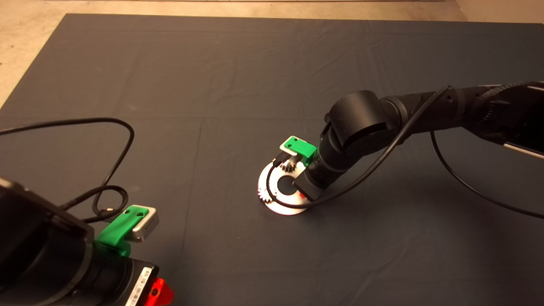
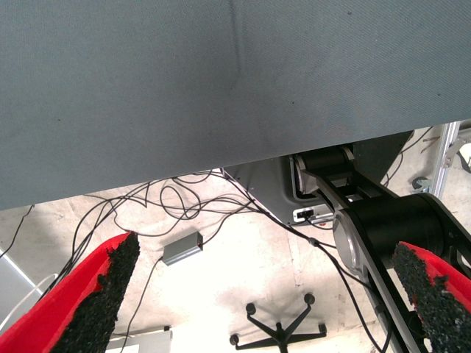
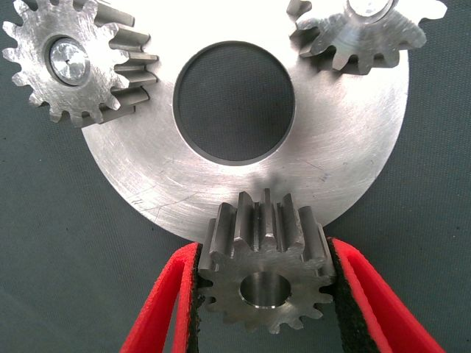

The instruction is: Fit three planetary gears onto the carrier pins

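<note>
I am on the last of the three planetary gears. In the right wrist view two of them already sit on the carrier disc (image 3: 346,147): one gear (image 3: 73,62) at the upper left of the frame with its pin's end showing through the bore, another gear (image 3: 364,29) at the upper right, partly cut off by the frame edge. The third gear (image 3: 265,283) is in my right gripper (image 3: 265,294), at the bottom centre of that frame, over the near rim of the disc. Its centre hole looks empty, so I judge it is not yet seated. I cannot see the third pin; the gear covers where it should stand.

The right fingers (image 3: 165,309) are closed only as far as the gear's width, black pads pressing the teeth on either side. The grasp looks firm and square.

In the head view the disc (image 1: 289,208) lies at the centre of the mat (image 1: 170,63), with the right arm over it from the right edge.

The next move, as I judge it, calls for lining the bore over the hidden pin, lowering straight, and perhaps turning slightly. A tilt could jam the bore.

My left gripper (image 2: 257,294) waits at the lower left of the head view, fingers spread wide and holding nothing.
</note>
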Robot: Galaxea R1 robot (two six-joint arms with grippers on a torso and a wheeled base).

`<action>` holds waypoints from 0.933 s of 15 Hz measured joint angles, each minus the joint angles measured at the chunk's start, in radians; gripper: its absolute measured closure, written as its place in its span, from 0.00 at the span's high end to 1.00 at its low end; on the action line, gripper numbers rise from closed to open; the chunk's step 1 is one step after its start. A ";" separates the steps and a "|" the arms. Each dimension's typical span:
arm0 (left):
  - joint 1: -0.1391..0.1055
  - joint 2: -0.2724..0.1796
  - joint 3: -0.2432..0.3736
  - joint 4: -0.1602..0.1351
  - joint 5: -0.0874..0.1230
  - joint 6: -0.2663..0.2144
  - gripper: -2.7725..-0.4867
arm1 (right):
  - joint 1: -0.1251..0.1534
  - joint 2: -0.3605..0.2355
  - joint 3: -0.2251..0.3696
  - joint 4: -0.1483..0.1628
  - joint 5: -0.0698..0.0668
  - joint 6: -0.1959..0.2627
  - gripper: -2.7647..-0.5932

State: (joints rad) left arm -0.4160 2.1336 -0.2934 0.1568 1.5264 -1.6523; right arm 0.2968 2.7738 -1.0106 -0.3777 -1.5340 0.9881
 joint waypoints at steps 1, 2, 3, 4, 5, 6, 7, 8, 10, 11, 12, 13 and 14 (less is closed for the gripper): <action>0.000 0.000 0.000 0.000 0.000 0.000 0.87 | 0.000 0.000 0.000 0.000 0.000 0.000 0.17; 0.000 0.000 0.000 0.000 0.000 0.000 0.87 | 0.000 0.000 0.001 0.000 0.000 0.000 0.17; 0.000 0.000 0.000 0.000 0.000 0.000 0.87 | 0.000 0.002 0.001 0.000 -0.001 0.000 0.17; 0.000 0.000 0.000 0.000 0.000 0.000 0.87 | 0.000 0.003 0.001 0.000 -0.001 0.000 0.17; 0.000 0.000 0.000 0.000 0.000 0.000 0.87 | -0.001 0.006 0.002 0.000 0.000 0.001 0.17; 0.000 0.000 0.000 0.000 0.000 0.000 0.87 | -0.001 0.009 0.004 0.000 0.000 0.001 0.17; 0.000 0.000 0.000 0.000 0.000 0.000 0.87 | -0.001 0.010 0.007 0.000 0.000 0.003 0.17; 0.000 0.000 0.000 0.000 0.000 0.000 0.87 | -0.001 0.011 0.011 0.000 0.001 0.004 0.17; 0.000 0.000 0.000 0.000 0.000 0.000 0.87 | -0.006 0.011 0.014 0.000 0.000 0.004 0.17; 0.000 0.000 0.000 0.000 0.000 0.000 0.87 | -0.006 0.011 0.015 0.000 0.000 0.004 0.17; 0.000 0.000 0.000 0.000 0.000 0.000 0.87 | -0.006 0.011 0.015 0.000 0.000 0.004 0.17; 0.000 0.000 0.000 0.000 0.000 0.000 0.87 | -0.006 0.010 0.015 0.000 0.000 0.004 0.17; 0.000 0.000 0.000 0.000 0.000 0.000 0.87 | -0.006 0.010 0.015 0.000 0.000 0.004 0.17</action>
State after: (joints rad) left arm -0.4160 2.1336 -0.2934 0.1568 1.5264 -1.6523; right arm 0.2904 2.7840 -0.9953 -0.3777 -1.5336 0.9923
